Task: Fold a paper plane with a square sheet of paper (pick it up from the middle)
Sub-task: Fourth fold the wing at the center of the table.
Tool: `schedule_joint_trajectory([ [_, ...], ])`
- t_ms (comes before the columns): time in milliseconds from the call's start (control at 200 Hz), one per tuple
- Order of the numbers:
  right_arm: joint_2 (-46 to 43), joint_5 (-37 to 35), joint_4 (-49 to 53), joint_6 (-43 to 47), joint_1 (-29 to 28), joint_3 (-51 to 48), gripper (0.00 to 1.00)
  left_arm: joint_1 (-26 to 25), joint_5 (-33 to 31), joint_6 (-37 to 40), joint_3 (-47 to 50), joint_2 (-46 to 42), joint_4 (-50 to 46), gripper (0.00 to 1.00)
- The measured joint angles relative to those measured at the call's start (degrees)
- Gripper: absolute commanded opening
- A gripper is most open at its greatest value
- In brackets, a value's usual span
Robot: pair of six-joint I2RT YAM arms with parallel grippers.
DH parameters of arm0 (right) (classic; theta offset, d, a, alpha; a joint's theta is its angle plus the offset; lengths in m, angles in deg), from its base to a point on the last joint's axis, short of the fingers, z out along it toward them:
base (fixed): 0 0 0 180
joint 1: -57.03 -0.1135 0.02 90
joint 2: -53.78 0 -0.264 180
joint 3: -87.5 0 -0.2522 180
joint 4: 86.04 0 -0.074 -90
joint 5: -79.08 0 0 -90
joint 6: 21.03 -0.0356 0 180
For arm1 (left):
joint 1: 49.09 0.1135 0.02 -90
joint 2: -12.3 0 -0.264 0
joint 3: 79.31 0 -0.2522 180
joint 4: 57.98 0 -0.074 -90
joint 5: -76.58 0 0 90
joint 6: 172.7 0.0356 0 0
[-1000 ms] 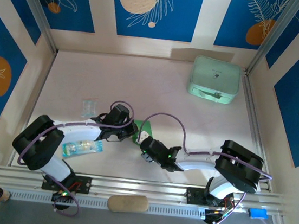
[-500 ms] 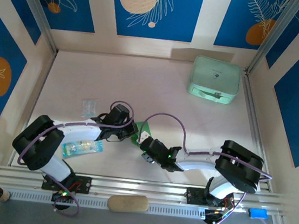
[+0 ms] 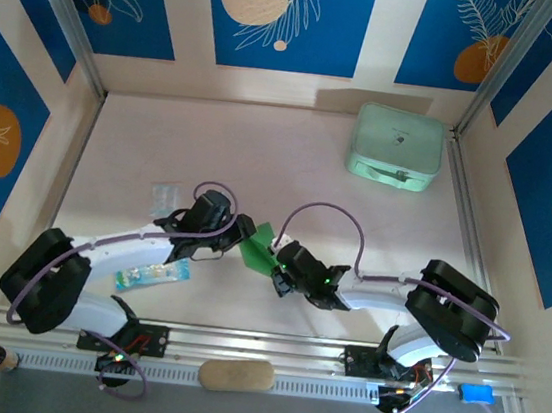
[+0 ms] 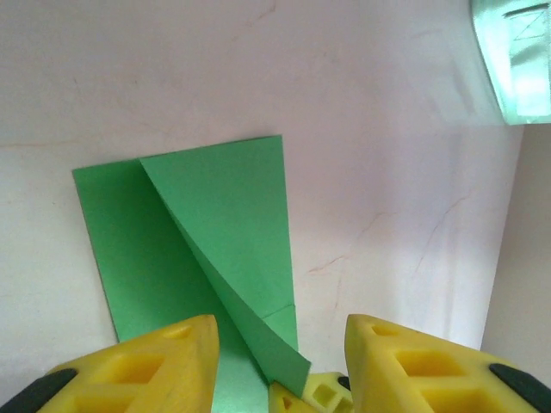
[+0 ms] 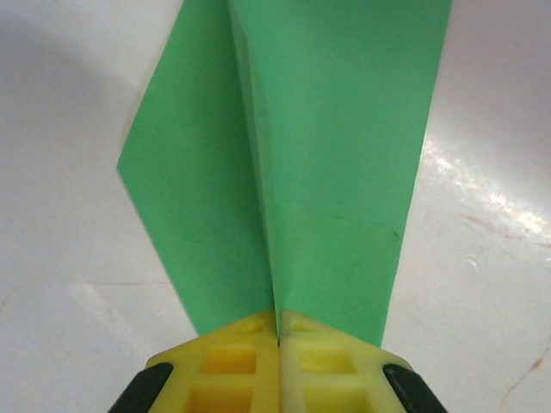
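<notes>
Tabletop (image 3: 262,154): spreads pale and glossy between blue-and-cream patterned walls.

Left arm (image 3: 120,243) and right arm (image 3: 386,296): reach inward from the near rail and meet near the centre.

Mint case (image 3: 395,147): sits in the far right corner, well apart from everything else.

Tan oblong pad (image 3: 236,374): rests on the near rail between the two bases.

Green sheet (image 3: 258,246): lies on the table between the grippers, partly folded. Shows one long flap laid diagonally over the flat layer in the left wrist view, and a raised crease down its middle in the right wrist view.

Left gripper (image 3: 239,234): hangs over the sheet's left end with its yellow fingers (image 4: 164,361) parted to a moderate gap. Grips nothing and straddles a lifted corner of the flap.

Right gripper (image 5: 278,323): pinches fully closed on the raised crease at the sheet's near end.

Blue-printed packet (image 3: 153,275): lies just beside the left forearm, on its near side.

Small clear packet (image 3: 164,196): lies just beyond that arm.
</notes>
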Motion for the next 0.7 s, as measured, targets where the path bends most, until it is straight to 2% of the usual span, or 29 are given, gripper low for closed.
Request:
schedule_joint_trajectory([
  [325,0.9,7.5,-1.4,-4.9,2.9,0.0,0.06,0.1,-1.9,0.9,1.4,-2.6,-1.9,0.4],
  [700,1.3,22.0,-1.4,-11.9,10.0,0.5,0.07,0.3,-1.4,0.9,1.9,-2.3,-1.3,0.34],
])
